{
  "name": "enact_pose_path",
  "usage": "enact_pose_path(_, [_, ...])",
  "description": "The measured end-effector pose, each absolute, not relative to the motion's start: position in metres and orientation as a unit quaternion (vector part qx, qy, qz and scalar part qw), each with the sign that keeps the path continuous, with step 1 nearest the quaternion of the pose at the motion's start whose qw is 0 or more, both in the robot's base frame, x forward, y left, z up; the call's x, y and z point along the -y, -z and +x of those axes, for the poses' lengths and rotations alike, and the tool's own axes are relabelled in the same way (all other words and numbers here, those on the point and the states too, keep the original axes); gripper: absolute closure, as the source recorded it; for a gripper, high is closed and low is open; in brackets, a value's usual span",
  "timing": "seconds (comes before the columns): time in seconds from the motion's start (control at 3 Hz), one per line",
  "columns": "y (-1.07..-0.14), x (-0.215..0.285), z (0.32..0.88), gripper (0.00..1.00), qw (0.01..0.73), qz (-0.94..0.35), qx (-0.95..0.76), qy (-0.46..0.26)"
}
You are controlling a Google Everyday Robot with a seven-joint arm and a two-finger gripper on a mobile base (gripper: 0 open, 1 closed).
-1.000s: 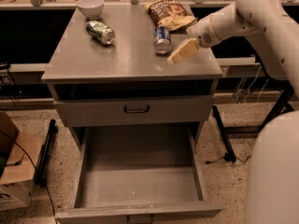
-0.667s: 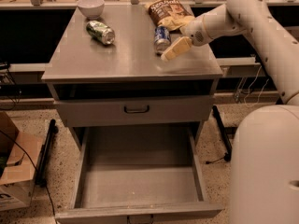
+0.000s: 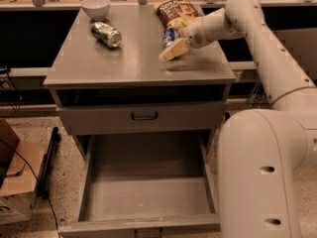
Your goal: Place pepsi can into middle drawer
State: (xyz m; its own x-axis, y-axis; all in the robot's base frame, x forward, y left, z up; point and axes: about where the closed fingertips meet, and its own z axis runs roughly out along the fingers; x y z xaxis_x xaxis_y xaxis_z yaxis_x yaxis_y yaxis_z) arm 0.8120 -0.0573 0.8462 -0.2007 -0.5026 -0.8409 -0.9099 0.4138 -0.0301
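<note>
The pepsi can, blue with a silver end, is on the grey cabinet's top at the back right, just in front of a chip bag. My gripper reaches in from the right and is open, with one cream finger in front of the can and the other behind it. The can sits between the fingers and still rests on the cabinet top. The middle drawer is pulled fully open below, and its plain grey inside holds nothing.
A green-and-silver can lies on the cabinet top at back left, near a white bowl. A brown chip bag stands behind the gripper. The shallow drawer with a black handle is shut. A cardboard box sits on the floor at left. My arm's base fills the right.
My gripper has moved left along the cabinet top, from beside the pepsi can to straddling it. The drawers and the other objects have not moved.
</note>
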Motion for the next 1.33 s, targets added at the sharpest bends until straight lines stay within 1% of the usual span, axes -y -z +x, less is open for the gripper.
enact_pose_path(0.33, [-0.848,0.043,0.819,0.0,0.414,-0.485,-0.726,-0.257])
enact_pose_path(0.67, [-0.853,0.017,0.82,0.18,0.413,-0.501,-0.711,-0.269])
enact_pose_path(1.0, [-0.85,-0.007,0.818,0.41,0.402,-0.518,-0.702,-0.278])
enact_pose_path(1.33, [-0.851,-0.016,0.81,0.64,0.39,-0.541,-0.696,-0.268])
